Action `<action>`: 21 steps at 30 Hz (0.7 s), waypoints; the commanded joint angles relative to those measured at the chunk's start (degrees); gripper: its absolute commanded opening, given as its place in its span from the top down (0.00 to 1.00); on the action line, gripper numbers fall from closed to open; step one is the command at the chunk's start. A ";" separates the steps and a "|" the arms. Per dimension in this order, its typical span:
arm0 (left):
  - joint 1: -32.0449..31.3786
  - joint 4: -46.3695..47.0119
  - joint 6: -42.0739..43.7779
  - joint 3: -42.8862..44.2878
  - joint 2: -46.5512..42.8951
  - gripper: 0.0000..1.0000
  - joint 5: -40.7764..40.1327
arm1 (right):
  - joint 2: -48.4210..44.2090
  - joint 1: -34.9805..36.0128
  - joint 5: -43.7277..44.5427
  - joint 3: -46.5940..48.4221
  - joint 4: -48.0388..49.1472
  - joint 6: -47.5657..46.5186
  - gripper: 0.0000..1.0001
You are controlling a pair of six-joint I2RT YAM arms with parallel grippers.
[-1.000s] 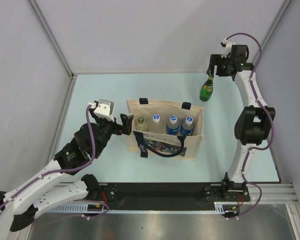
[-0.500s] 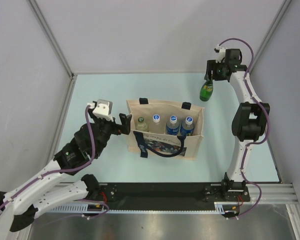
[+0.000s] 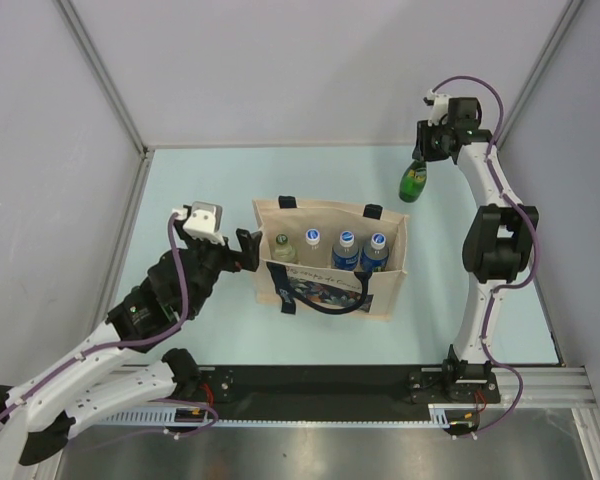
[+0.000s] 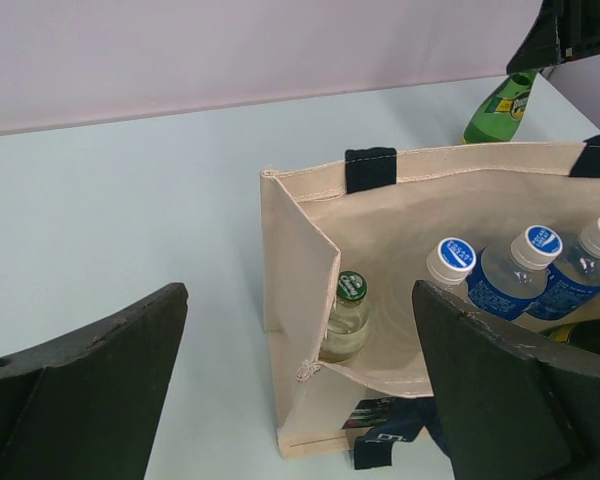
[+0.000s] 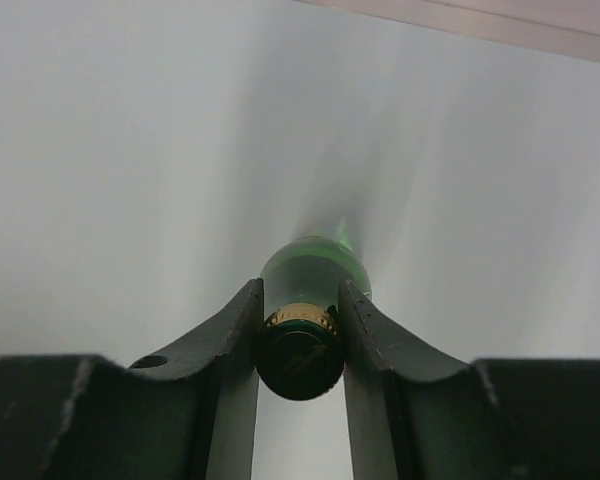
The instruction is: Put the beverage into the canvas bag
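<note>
The beverage, a green bottle (image 3: 413, 184) with a dark cap, is at the back right of the table, away from the bag. My right gripper (image 3: 421, 160) is shut on its neck just below the cap; in the right wrist view both fingers press the neck of the bottle (image 5: 314, 268) inside the gripper (image 5: 300, 328). The canvas bag (image 3: 384, 296) stands upright mid-table, beige with navy handles. My left gripper (image 3: 248, 248) is open beside the bag's left end, and in the left wrist view its jaws (image 4: 300, 292) frame the bag's corner (image 4: 298, 250). The green bottle (image 4: 497, 108) shows beyond the bag.
Inside the bag stand a clear bottle with a green cap (image 3: 283, 249) at its left end and three blue-labelled water bottles (image 3: 345, 250) in a row. Grey walls close the table at the back and on both sides.
My right gripper's fingers have closed onto the green bottle's neck, and its wrist has dropped slightly lower. The left arm and the bag have stayed put.
</note>
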 commanded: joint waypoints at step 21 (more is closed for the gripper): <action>0.31 3.31 -1.31 -1.03 -0.36 0.00 1.30 | -34.08 -0.30 -26.11 4.69 -14.43 -15.38 1.00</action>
